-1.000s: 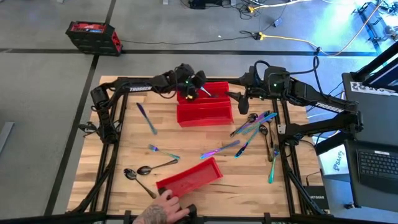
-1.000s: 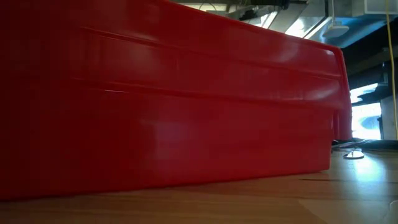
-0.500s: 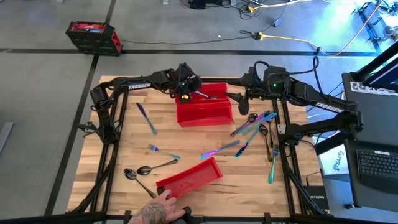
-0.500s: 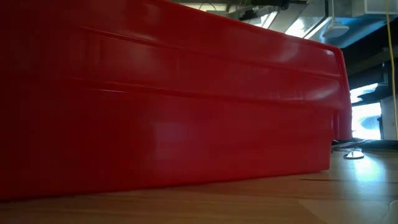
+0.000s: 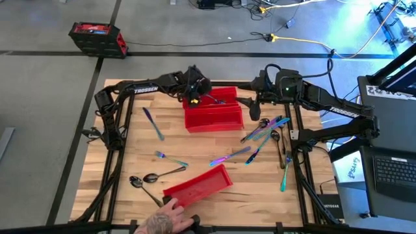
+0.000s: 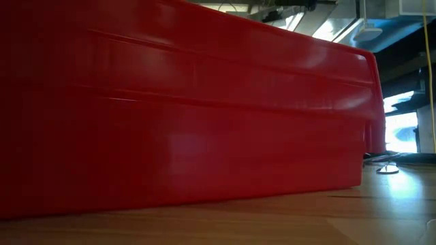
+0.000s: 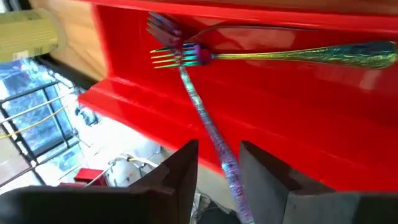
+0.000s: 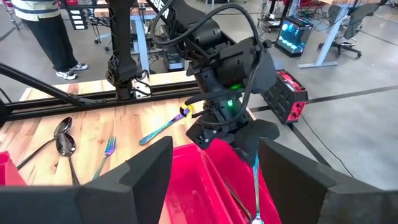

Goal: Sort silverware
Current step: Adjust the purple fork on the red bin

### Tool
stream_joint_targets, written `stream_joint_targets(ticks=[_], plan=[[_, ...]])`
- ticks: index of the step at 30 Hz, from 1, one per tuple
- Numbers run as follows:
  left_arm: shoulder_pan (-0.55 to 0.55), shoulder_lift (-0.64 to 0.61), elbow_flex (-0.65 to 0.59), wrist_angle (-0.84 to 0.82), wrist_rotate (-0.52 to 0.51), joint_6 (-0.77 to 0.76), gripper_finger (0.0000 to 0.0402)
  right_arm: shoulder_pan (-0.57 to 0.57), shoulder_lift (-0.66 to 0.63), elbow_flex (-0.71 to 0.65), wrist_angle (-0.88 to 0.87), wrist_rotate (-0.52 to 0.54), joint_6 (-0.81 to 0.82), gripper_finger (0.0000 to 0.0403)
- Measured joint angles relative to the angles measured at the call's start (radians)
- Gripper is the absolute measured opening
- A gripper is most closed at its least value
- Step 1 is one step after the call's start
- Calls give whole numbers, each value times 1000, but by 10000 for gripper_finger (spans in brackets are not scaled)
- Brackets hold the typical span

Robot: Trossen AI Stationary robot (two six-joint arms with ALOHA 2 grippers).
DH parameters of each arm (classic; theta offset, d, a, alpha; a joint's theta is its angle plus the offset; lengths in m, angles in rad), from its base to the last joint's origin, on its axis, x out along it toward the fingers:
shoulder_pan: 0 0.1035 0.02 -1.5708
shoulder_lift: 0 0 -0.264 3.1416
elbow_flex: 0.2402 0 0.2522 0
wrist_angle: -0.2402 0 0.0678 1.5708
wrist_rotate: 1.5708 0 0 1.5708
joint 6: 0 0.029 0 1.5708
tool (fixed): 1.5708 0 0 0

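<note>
My left gripper (image 5: 195, 88) is open at the left end of the far red bin (image 5: 229, 92). An iridescent fork (image 7: 202, 115) has its tines down in that bin, crossing a second, gold-green fork (image 7: 292, 55). Its handle rises over the bin's rim and passes between my open fingers. The right wrist view shows the same fork (image 8: 256, 186) below the left gripper. My right gripper (image 8: 214, 186) is open and waits just right of the bins (image 5: 255, 107). More silverware (image 5: 265, 130) lies loose on the table's right part. My left gripper stands with one finger on either side of the fork's handle (image 7: 225, 165), which runs close along one finger (image 7: 261, 177). I cannot tell whether it touches that finger. The fork's tines (image 7: 163, 26) rest inside the far red bin.
A second red bin (image 5: 214, 119) lies against the first. A third (image 5: 198, 185) sits near the front edge with a person's hand (image 5: 166, 221) on it, and its wall (image 6: 184, 122) fills the low view. A knife (image 5: 153, 123), a fork (image 5: 170, 158) and spoons (image 5: 153, 177) lie on the left.
My left gripper has drawn back a little toward the table's far left, along the fork's handle. The fork has stayed in the far bin.
</note>
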Motion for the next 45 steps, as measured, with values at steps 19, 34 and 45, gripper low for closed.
stream_joint_targets(ticks=[19, 34, 45], plan=[[-177, -343, 28, -118, -166, -1033, 75, 0, 83, -2, 33, -5, -91, 220], [-206, -585, -416, -176, -37, -1611, 40, -91, 500, 0, 373, 84, -264, 144], [-76, -694, -776, 308, -67, -1839, 1, -174, 744, 238, 294, 36, -186, 7]])
